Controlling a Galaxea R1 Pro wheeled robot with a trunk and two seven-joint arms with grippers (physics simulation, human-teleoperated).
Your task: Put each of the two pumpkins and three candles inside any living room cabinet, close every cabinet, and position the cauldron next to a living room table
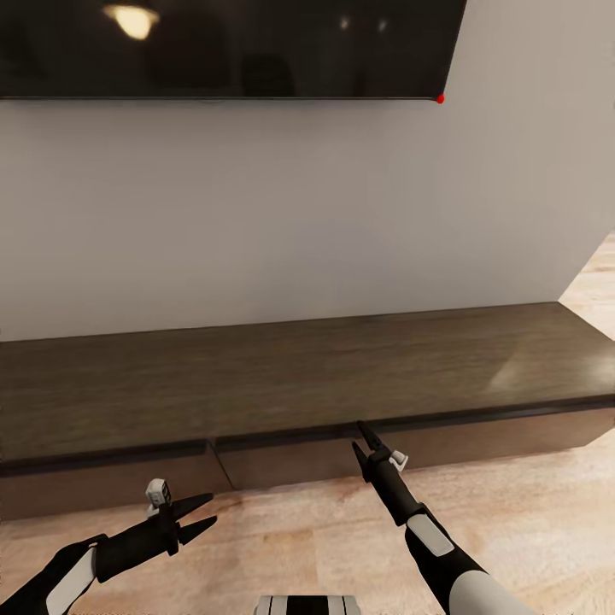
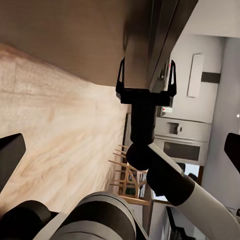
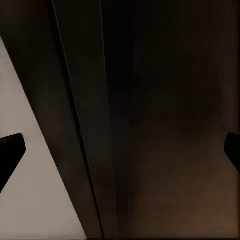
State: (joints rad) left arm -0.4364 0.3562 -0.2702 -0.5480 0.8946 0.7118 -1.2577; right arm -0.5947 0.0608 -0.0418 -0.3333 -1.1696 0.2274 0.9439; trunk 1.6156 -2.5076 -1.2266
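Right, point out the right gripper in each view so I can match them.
Head view: right gripper low, right of centre, tips at the cabinet lip.
Left wrist view: right gripper upper middle, fingers spread before the cabinet.
Right wrist view: fingers at both side edges, cabinet between.
Shared landmark: the dark cabinet.

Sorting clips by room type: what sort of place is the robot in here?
Most likely a living room at a media wall: a wall-mounted television, a long low dark-wood cabinet beneath it, and a light wood floor. The left wrist view shows built-in kitchen ovens beyond.
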